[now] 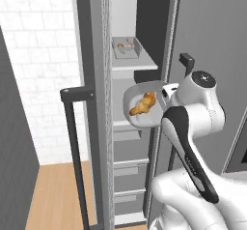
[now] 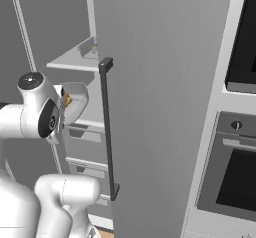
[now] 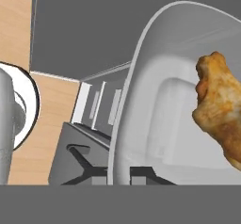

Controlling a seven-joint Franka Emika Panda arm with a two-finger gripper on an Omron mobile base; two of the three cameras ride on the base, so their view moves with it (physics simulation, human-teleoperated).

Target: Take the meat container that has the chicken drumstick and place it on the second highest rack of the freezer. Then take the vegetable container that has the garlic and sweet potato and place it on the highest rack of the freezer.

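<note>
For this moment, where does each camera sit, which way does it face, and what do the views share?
Left base view: behind the arm's left, facing the open freezer; arm at lower right.
Right base view: behind its right, facing the freezer door and oven; arm at lower left.
Hand view: on the hand, along the pincer, shut on the meat container.
Shared: the container with the chicken drumstick.

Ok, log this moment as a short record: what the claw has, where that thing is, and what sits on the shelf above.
claw: shut on the meat container
contents: chicken drumstick, golden-brown
container pose: strongly tilted, at the front of the second highest rack
highest rack: vegetable container sits on it
freezer: door open, drawers below the shelves
step status: meat container not yet set flat on its rack
</note>
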